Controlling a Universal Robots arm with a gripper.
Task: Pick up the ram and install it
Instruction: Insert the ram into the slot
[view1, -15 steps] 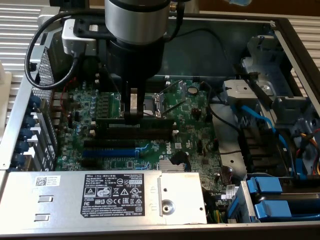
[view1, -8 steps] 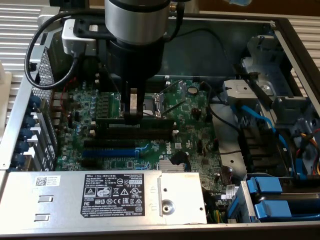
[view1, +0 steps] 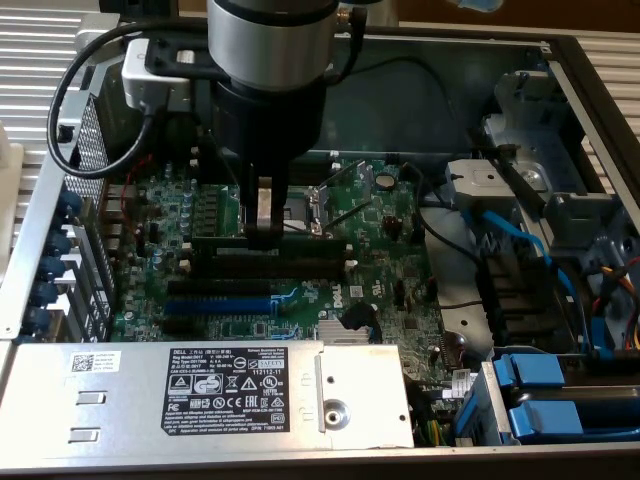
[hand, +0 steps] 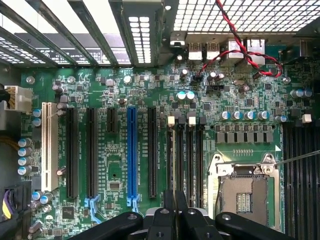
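Handling is judged first: the ram (view1: 305, 238) is taken to be light, stiff and thin, yet fragile, since its chips and the contact edge along its lower side can be harmed by bending or by a skewed push. Its flat faces are probably smooth, so slip between the jaws is to be reckoned with once downward force is applied. The best hold is judged to be at the middle of the top edge, across the 2 flat faces, so that the stick is kept level and both ends meet the slot together; the contact edge is best left untouched.

In the exterior view the ram is seen as a long, narrow, dark strip lying level at the centre of the frame, almost edge-on, so no label can be made out. It is placed over the green motherboard (view1: 390, 250), at the row of black memory slots (view1: 300, 264), just below the open CPU socket (view1: 312, 208) in the frame and above the blue expansion slot (view1: 215, 305). Whether it is seated in a slot or only resting on one cannot be told.

The gripper (view1: 263, 236) is set upright over the ram's middle, and the jaws are drawn nearly together, clamped on the thin stick.
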